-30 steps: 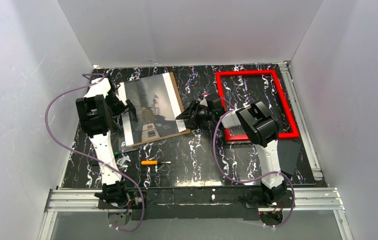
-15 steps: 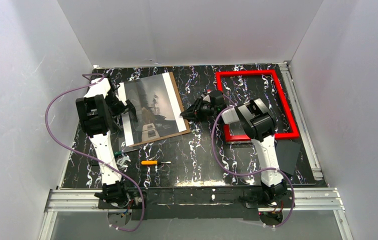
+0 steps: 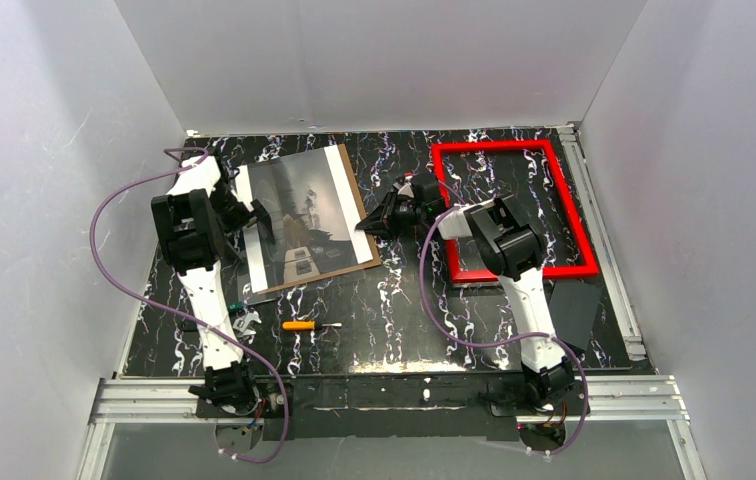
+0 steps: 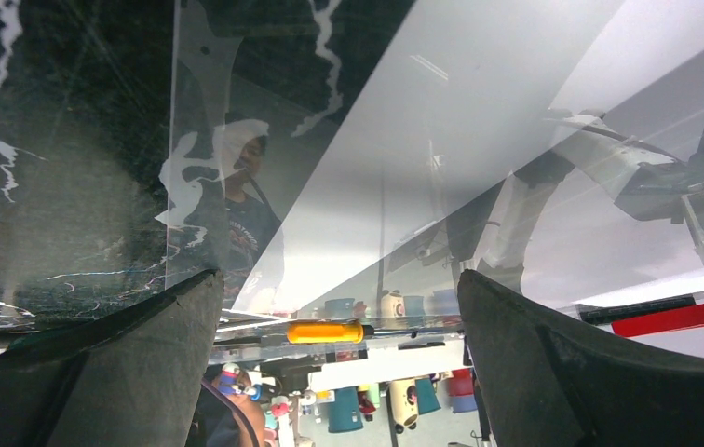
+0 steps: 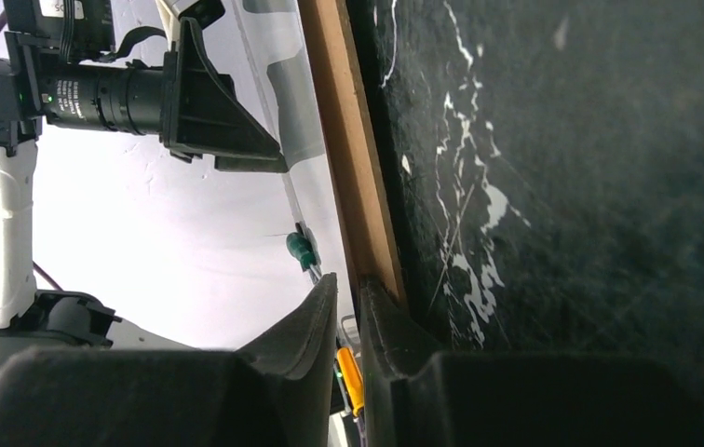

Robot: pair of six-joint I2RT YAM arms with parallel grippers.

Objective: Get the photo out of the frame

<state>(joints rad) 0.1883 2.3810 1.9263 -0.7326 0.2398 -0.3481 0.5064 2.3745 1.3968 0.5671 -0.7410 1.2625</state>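
Two arms worked the same stack at table [image 3: 394, 310] left-centre. The photo [image 3: 299, 215] lay flat, face up, on a brown backing board [image 5: 348, 140], with the board's edge showing along the photo's right side. The red frame [image 3: 494, 146] sat well apart at back right, and the table pattern showed through it, so it held nothing and the photo looked already out of it. What remained was probably peeling the print off the board.

The right gripper [image 3: 366, 226] was low at the board's right edge, coming in from the side, likely because a thin sheet can only be caught at its edge. Its jaws stood nearly together with only a slit between them. The board edge ran right up to the fingertips [image 5: 325, 298], but I couldn't tell whether anything was pinched.

The left gripper [image 4: 337, 279] hung over the photo's left side with its jaws spread wide and nothing between them. It faced a glossy, reflective surface. It was probably parked there to steady or receive the sheet while the right arm worked on the opposite edge.

An orange-handled screwdriver [image 3: 304, 325] lay near the front, clear of both arms and not in use.

Risk was that the tips would catch board and print together, or crease the print.
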